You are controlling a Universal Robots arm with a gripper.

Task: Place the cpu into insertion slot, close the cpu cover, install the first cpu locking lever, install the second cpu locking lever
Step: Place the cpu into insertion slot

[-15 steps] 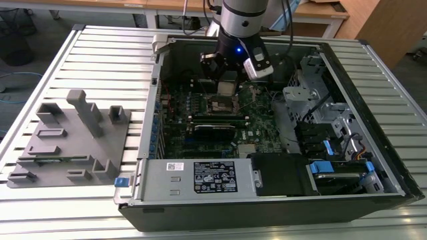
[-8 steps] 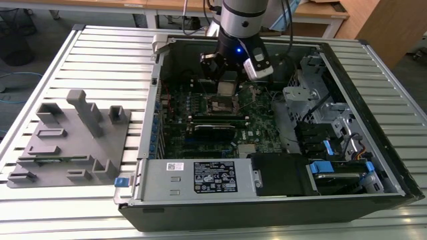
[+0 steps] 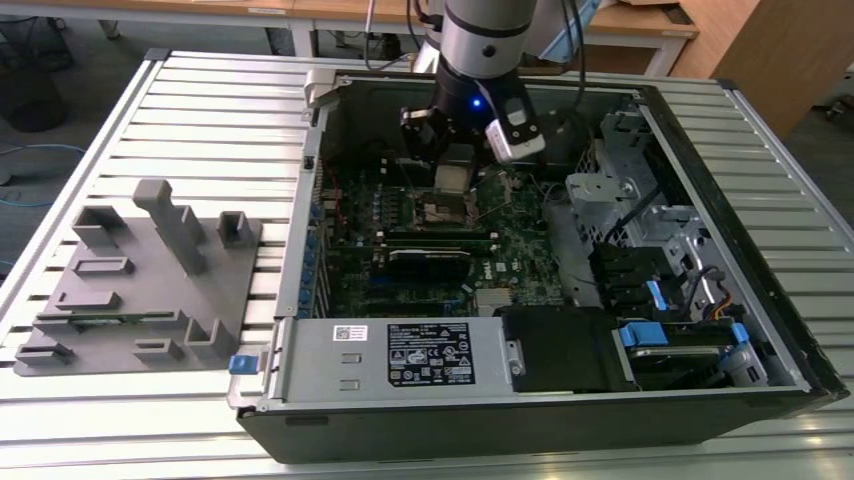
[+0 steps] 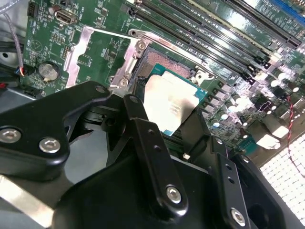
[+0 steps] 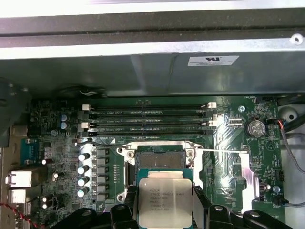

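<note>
Chip (image 5: 165, 202), silver top up, is clamped by 2 opposite edges between the black fingers (image 5: 126, 210) of the claw (image 5: 165, 212); the claw is clenched on it. In the second wrist view the chip (image 4: 170, 102) is tilted and held just above the socket (image 4: 162, 62), overlapping 1 side of it, not seated. In the first wrist view the socket (image 5: 159, 160) has part of its dark centre uncovered past the chip's edge, inside a metal rim. The cover (image 5: 250, 183) is swung open beside the socket, and green board is visible through its window; in the second wrist view the cover (image 4: 78, 50) is a silvery frame hinged at the socket's edge. A thin metal rod (image 5: 221, 150) runs from the socket rim across the cover. A coin battery (image 5: 256, 128) sits on the board near the cover. Long memory slots (image 5: 147, 119) run just beyond the socket.

In the exterior view the claw (image 3: 454, 170) reaches down into the open computer case (image 3: 754, 385), with the chip (image 3: 453, 178) just over the socket (image 3: 445, 210). A power supply (image 3: 387, 355) fills the near corner of the case. A grey fixture block (image 3: 147, 270) stands on the slatted table (image 3: 200, 110), to the exterior view's left of the case.
</note>
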